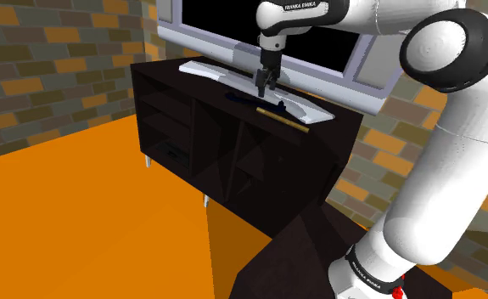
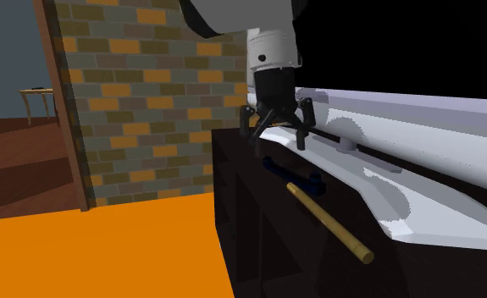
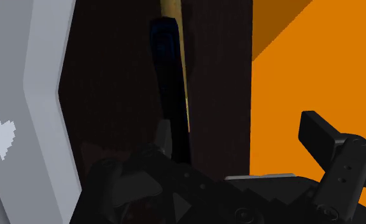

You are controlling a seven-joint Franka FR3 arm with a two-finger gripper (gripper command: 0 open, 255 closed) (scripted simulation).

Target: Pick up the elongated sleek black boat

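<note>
The boat is a long, slim, dark blue-black hull lying on top of the dark cabinet, near its front edge. It also appears in the shoulder view and stretches away from the hand in the wrist view. My gripper hangs open just above the boat's near end, its fingers spread and touching nothing. In the shoulder view the gripper points down in front of the TV screen. The right finger stands well apart from the boat.
A tan rod lies alongside the boat, toward the cabinet's front edge. The TV's grey base sits just behind, below the big screen. An orange floor and a brick wall surround the cabinet.
</note>
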